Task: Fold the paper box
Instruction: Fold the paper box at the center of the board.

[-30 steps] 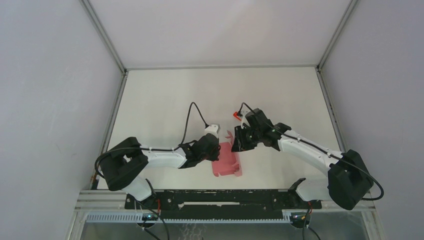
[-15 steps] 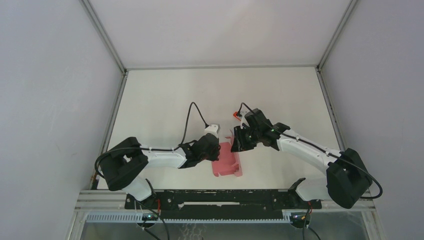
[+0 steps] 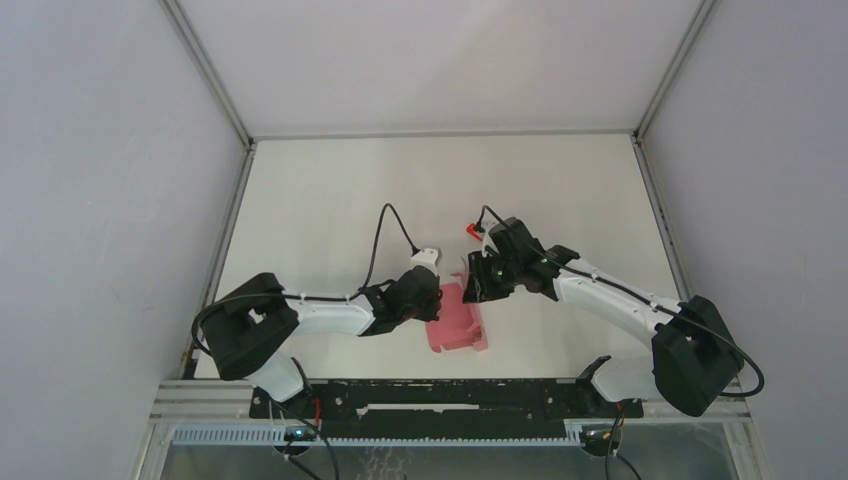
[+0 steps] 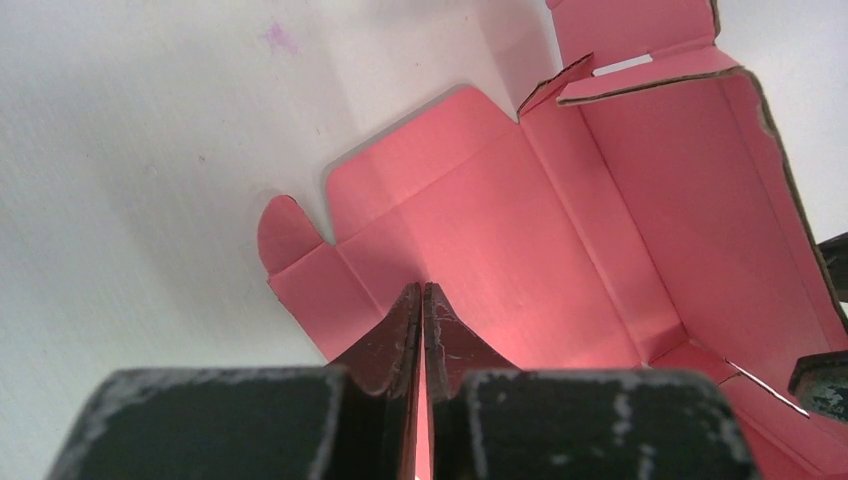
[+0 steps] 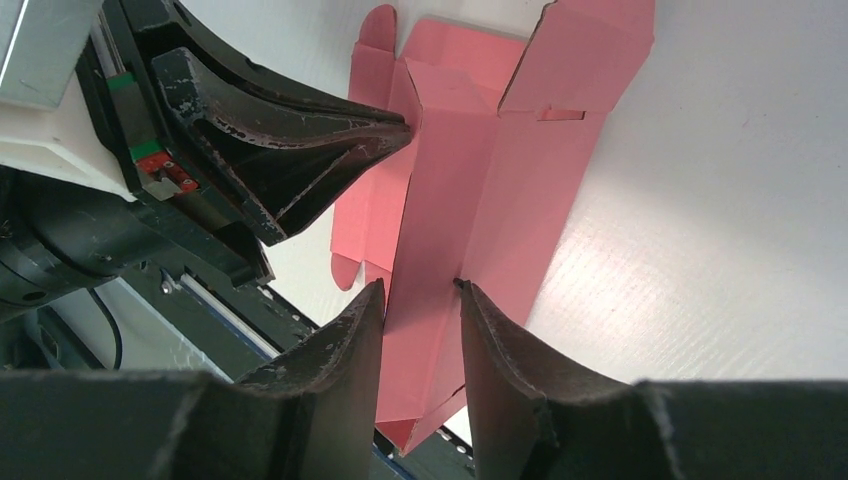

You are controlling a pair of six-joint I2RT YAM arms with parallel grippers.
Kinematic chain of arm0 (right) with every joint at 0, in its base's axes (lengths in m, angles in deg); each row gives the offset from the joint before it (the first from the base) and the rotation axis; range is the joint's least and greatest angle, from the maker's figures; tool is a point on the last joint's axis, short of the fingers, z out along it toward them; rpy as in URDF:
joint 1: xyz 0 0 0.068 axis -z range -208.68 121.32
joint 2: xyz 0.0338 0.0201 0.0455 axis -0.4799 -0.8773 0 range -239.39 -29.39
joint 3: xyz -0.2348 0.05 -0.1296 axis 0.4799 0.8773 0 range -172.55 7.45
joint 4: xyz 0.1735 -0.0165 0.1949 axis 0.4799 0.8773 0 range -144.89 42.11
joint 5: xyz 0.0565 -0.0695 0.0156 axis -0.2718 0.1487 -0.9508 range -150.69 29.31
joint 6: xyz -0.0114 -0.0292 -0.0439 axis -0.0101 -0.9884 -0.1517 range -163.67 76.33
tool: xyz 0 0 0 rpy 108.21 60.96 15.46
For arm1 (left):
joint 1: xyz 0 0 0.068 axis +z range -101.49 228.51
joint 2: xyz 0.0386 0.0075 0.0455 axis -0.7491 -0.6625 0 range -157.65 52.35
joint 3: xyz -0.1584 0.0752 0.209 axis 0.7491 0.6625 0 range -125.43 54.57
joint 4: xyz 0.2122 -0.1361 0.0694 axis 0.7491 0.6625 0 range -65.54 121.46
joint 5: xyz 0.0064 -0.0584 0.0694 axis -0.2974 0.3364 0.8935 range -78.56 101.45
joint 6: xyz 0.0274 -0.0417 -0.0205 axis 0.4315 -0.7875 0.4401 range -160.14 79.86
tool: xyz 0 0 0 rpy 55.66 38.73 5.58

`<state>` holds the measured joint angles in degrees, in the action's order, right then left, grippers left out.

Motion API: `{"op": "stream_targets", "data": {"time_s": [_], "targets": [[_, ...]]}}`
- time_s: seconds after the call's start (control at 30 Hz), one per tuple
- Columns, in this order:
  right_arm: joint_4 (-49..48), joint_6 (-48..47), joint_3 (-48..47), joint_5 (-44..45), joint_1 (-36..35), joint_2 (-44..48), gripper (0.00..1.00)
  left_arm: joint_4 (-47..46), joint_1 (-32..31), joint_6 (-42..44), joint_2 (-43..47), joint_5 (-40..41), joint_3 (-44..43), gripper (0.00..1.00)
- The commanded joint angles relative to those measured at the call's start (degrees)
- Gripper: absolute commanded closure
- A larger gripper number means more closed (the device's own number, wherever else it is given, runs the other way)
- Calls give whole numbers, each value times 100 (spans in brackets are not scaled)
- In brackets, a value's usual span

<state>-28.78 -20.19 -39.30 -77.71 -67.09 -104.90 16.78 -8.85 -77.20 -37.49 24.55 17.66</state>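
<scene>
Pink box (image 3: 456,320) half-folded on table (image 3: 330,200)
Left gripper (image 4: 421,289) pinched shut, tips pressing inner panel; right gripper (image 5: 419,290) parted, box panel between fingers.

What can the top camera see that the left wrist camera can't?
Only the top view shows the left arm and right arm whole, a tiny red block and the grey walls. Only the left wrist view shows close-up bits: the folds inside the box, a slot in its far flap, a purple spot on the table, and shut fingers with their tips against the box. Both show the pink box, the white table and the left gripper.
</scene>
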Motion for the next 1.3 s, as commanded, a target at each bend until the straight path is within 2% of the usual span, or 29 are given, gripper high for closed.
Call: {"op": "stream_targets", "data": {"time_s": [0.0, 1.27], "targets": [[78, -100, 16, 349, -33, -123, 59, 443, -16, 111, -243, -229, -18, 93], [434, -194, 16, 1135, -81, -357, 58, 359, -12, 94, -229, -286, 56, 94]]}}
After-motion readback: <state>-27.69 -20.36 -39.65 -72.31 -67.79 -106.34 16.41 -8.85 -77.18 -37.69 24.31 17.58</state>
